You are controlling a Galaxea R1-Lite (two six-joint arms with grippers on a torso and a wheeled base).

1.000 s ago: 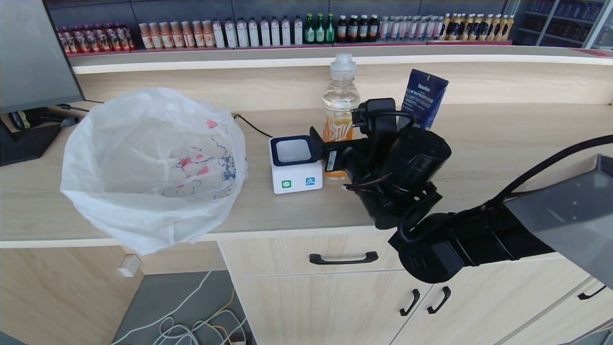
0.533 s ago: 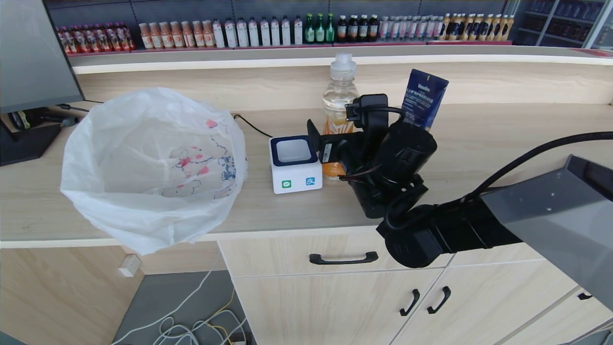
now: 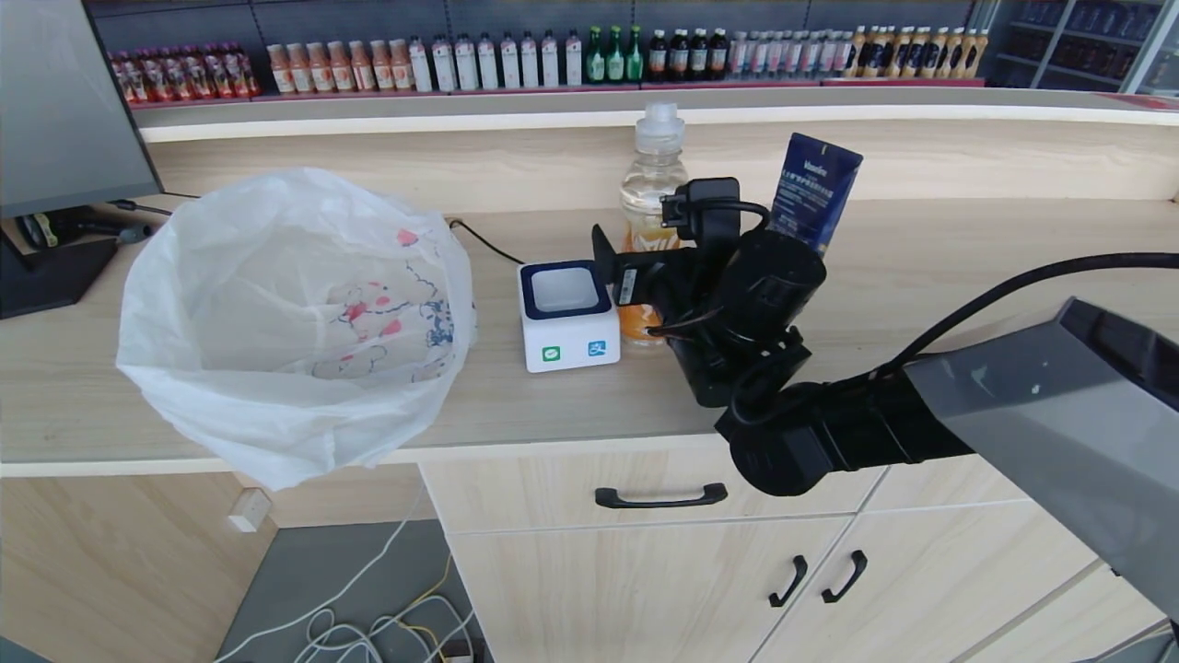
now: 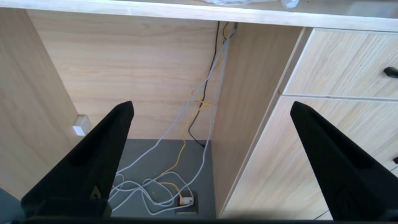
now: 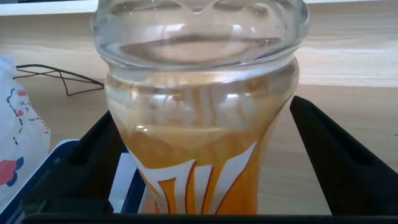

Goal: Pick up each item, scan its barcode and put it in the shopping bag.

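Observation:
A clear bottle (image 3: 656, 184) of orange drink with a white cap stands on the wooden counter (image 3: 967, 267), just right of the small white scanner (image 3: 568, 318) with a dark blue top. My right gripper (image 3: 640, 256) is open, and its fingers (image 3: 603, 262) reach along either side of the bottle's lower half. In the right wrist view the bottle (image 5: 199, 81) sits between the two black fingers (image 5: 336, 168) of my right gripper (image 5: 205, 124). A white plastic shopping bag (image 3: 295, 313) gapes open at the counter's left. My left gripper (image 4: 211, 109) is open in front of the counter.
A dark blue tube (image 3: 815, 189) stands upright behind the right arm. A black cable (image 3: 479, 241) runs from the scanner toward the bag. A monitor base (image 3: 46, 267) sits far left. Drawers (image 3: 659, 497) lie under the counter, and cables (image 4: 168, 186) on the floor.
My right arm has moved forward and to the left, bringing its open fingers around the bottle. The bottle, scanner and bag have stayed in place.

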